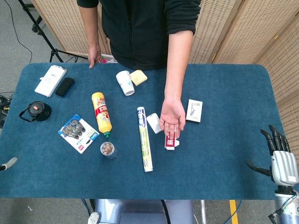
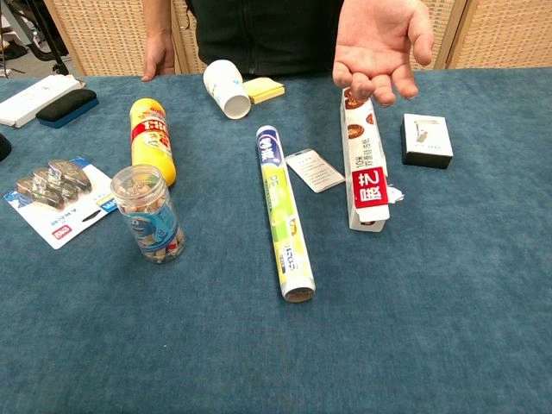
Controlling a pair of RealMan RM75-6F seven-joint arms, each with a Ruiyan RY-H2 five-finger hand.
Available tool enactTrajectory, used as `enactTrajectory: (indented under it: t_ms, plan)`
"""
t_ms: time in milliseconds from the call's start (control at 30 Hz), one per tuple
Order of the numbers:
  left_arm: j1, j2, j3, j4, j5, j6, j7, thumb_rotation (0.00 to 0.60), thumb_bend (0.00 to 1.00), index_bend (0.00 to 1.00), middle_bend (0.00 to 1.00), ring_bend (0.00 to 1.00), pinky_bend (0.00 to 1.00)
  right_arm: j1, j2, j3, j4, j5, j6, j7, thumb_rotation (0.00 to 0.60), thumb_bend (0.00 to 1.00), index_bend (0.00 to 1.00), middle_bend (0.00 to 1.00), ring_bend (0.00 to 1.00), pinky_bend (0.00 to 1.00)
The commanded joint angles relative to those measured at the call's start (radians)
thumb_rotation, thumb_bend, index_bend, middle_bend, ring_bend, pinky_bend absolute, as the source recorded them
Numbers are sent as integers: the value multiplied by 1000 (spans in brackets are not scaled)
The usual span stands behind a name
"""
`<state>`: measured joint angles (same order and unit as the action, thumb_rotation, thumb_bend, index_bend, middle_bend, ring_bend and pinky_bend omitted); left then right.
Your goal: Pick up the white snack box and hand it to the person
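Blue cloth is covering the counter (image 1: 224, 158), with woven screens standing behind. A white snack box (image 2: 363, 164) with a red label is lying flat near the middle, just under the person's open palm (image 1: 172, 114), which is waiting above it. Immediately at its 9 o'clock a small white card (image 2: 315, 169) is lying, then a long tube (image 2: 283, 211); a small boxed item (image 2: 427, 140) is sitting at 2 o'clock. The right robot hand (image 1: 276, 156) is hovering at the counter's 4 o'clock edge, fingers spread, holding nothing. Only a sliver of the left robot hand (image 1: 8, 163) is showing, so its grip cannot be told. Reaching in is risking a knock against the person's fingers, and a flat box may slide away instead of lifting.
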<state>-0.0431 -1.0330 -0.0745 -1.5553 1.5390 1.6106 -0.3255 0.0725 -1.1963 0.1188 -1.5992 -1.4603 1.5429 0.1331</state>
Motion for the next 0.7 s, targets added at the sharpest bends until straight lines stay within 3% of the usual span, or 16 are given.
enactTrajectory:
  t_ms: [33,267,433,700]
  plan:
    - [1,0,0,0,1,1,-1,600,0,0,0,0,17,1,1,0,-5,2,-4,-10,600,0,103,0,0,63]
    - [0,-1,-2,0,0,2,4,600,0,0,0,0,17,10,-8,-8,-1,5,-36,-21,600,0,103,0,0,60]
    - [-8,-8,-4,4,-3,-11,13,600,0,0,0,0,17,54,-26,-17,0,15,-133,-1,600,0,103,0,0,48]
    - [-16,-11,-5,1,-6,-22,27,600,0,0,0,0,17,185,-56,33,-34,72,-324,6,600,0,103,0,0,48]
